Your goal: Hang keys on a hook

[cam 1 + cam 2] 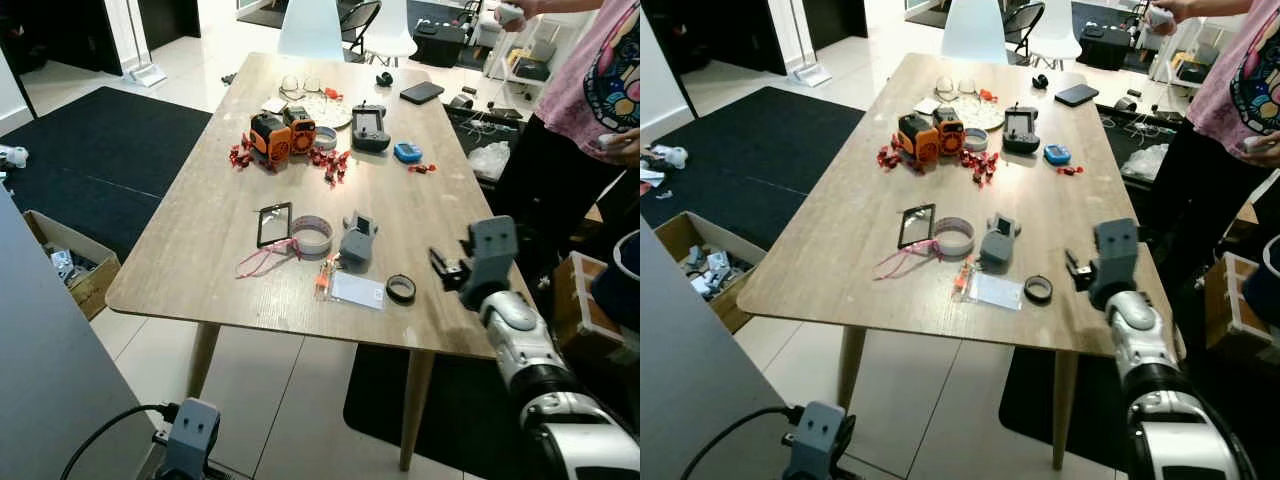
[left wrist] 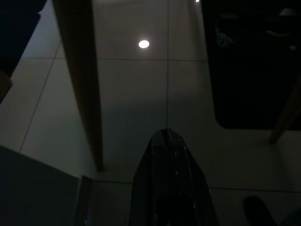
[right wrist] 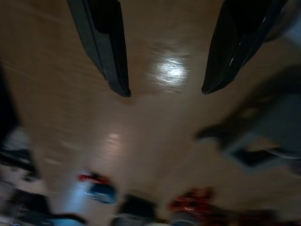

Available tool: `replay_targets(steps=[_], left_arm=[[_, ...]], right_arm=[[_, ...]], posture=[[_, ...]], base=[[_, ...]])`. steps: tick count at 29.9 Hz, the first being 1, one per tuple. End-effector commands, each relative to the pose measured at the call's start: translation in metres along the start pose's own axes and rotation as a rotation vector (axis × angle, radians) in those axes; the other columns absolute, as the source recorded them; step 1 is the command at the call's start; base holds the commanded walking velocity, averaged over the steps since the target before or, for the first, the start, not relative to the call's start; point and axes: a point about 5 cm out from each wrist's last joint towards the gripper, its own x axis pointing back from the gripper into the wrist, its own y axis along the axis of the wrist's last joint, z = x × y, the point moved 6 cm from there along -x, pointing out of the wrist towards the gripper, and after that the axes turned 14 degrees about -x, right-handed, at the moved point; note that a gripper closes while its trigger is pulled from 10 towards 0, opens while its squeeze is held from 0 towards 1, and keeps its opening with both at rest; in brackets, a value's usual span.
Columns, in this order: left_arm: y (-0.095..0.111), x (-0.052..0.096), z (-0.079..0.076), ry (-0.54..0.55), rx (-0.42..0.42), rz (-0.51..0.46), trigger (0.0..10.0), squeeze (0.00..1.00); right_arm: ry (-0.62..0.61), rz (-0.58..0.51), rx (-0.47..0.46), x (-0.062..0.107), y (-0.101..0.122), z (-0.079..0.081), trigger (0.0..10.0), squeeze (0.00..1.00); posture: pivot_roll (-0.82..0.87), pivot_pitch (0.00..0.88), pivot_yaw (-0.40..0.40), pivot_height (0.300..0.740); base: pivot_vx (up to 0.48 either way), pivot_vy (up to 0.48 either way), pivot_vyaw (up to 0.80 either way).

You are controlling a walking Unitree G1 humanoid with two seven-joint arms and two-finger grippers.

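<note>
The left gripper (image 2: pixel 167 141) hangs low at seven o'clock beside a pale wooden table leg (image 2: pixel 80 80), over dim floor tiles, its two black fingers pressed together at the tips.

On the light wooden table (image 1: pixel 210 215), toward the near edge, pink-corded keys (image 1: pixel 262 258) lie flat, touching a small black-framed rectangular screen (image 1: pixel 274 224) and a white tape roll (image 1: pixel 312 235). Just to the three o'clock side sits a grey plastic hook block (image 1: pixel 356 240), and at its six o'clock a clear card sleeve with an orange clip (image 1: pixel 352 289). A small black ring (image 1: pixel 401 288) lies just right of the sleeve.

Toward twelve o'clock stand an orange-and-black boxy device (image 1: pixel 281 135), scattered red clips (image 1: pixel 330 163), a black handheld controller (image 1: pixel 370 127) and a small blue gadget (image 1: pixel 407 152).

The right gripper (image 3: pixel 165 89) hovers over the table's near right edge, at two o'clock from the ring, its black fingers (image 3: pixel 106 44) spread apart, nothing between them. That wrist view is blurred.

At the two o'clock side stands a person in a pink shirt (image 1: pixel 590 80).
</note>
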Motion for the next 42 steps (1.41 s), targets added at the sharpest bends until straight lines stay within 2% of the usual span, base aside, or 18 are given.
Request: replay_targets(steps=[1, 5, 6, 7, 8, 10, 11, 12, 21, 22, 23, 26, 27, 28, 34, 42], left_arm=[[-0.003, 0.002, -0.009, -0.022, 0.007, 0.007, 10.0, 0.00], [-0.002, 0.001, -0.009, -0.020, 0.010, 0.005, 10.0, 0.00], [-0.002, 0.001, -0.009, -0.020, 0.010, 0.006, 10.0, 0.00], [-0.002, 0.001, -0.009, -0.020, 0.010, 0.006, 10.0, 0.00], [-0.002, 0.001, -0.009, -0.021, 0.010, 0.006, 10.0, 0.00], [-0.002, 0.001, -0.009, -0.021, 0.010, 0.007, 10.0, 0.00], [-0.002, 0.001, -0.009, -0.022, 0.010, 0.007, 10.0, 0.00], [-0.003, 0.001, -0.010, -0.022, 0.011, 0.007, 10.0, 0.00], [-0.002, 0.000, -0.010, -0.022, 0.012, 0.007, 10.0, 0.00], [-0.002, 0.000, -0.010, -0.023, 0.012, 0.008, 10.0, 0.00], [-0.003, 0.000, -0.010, -0.023, 0.011, 0.009, 10.0, 0.00], [-0.003, 0.000, -0.010, -0.026, 0.008, 0.012, 10.0, 0.00], [-0.003, 0.000, -0.010, -0.026, 0.007, 0.013, 10.0, 0.00], [-0.003, 0.000, -0.010, -0.026, 0.007, 0.013, 10.0, 0.00], [-0.004, 0.000, -0.011, -0.029, 0.006, 0.018, 10.0, 0.00], [-0.006, 0.001, -0.013, -0.037, 0.004, 0.025, 10.0, 0.00]], right_arm=[[0.066, 0.040, -0.004, -0.001, -0.008, 0.012, 10.0, 0.00], [0.138, 0.056, -0.020, -0.003, -0.009, 0.027, 10.0, 0.00], [0.147, 0.055, -0.028, -0.004, -0.008, 0.029, 9.6, 0.00], [0.147, 0.055, -0.028, -0.004, -0.008, 0.029, 9.6, 0.00], [0.159, 0.055, -0.037, -0.004, -0.008, 0.032, 4.6, 0.00], [0.164, 0.055, -0.040, -0.005, -0.008, 0.033, 4.6, 0.00], [0.169, 0.056, -0.043, -0.005, -0.008, 0.035, 0.7, 0.00], [0.174, 0.058, -0.046, -0.005, -0.008, 0.037, 0.0, 0.00], [0.199, 0.069, -0.066, -0.007, -0.012, 0.048, 0.0, 0.00], [0.199, 0.071, -0.069, -0.008, -0.013, 0.051, 1.6, 0.00], [0.198, 0.074, -0.071, -0.010, -0.014, 0.053, 2.7, 0.00], [0.207, 0.096, -0.060, -0.013, -0.018, 0.062, 4.9, 0.00], [0.213, 0.105, -0.050, -0.014, -0.020, 0.066, 9.4, 0.00], [0.217, 0.110, -0.044, -0.014, -0.021, 0.068, 10.0, 0.00], [0.235, 0.147, -0.024, -0.018, -0.028, 0.083, 10.0, 0.00], [0.243, 0.206, 0.011, -0.019, -0.038, 0.095, 10.0, 0.00]], posture=[[0.04, 0.088, -0.076, 0.740], [0.04, 0.088, -0.076, 0.740], [0.04, 0.088, -0.077, 0.740], [0.04, 0.088, -0.077, 0.740], [0.04, 0.088, -0.077, 0.740], [0.04, 0.088, -0.077, 0.740], [0.04, 0.088, -0.077, 0.740], [0.04, 0.088, -0.077, 0.740], [0.04, 0.091, -0.078, 0.740], [0.04, 0.090, -0.078, 0.740], [0.04, 0.091, -0.077, 0.740], [0.04, 0.090, -0.078, 0.740], [0.04, 0.090, -0.078, 0.740], [0.04, 0.090, -0.078, 0.740], [0.05, 0.085, -0.081, 0.740], [0.05, 0.089, -0.080, 0.740]], base=[[0.000, 0.000, 0.00], [0.000, 0.000, 0.00], [0.000, 0.000, 0.00], [0.000, 0.000, 0.00], [0.000, 0.000, 0.00], [0.000, 0.000, 0.00], [0.000, 0.000, 0.00], [0.000, 0.000, 0.00], [0.000, 0.000, 0.00], [0.000, 0.000, 0.00], [0.000, 0.000, 0.00], [0.000, 0.000, 0.00], [0.000, 0.000, 0.00], [0.000, 0.000, 0.00], [0.000, 0.000, 0.00], [0.000, 0.000, 0.00]])
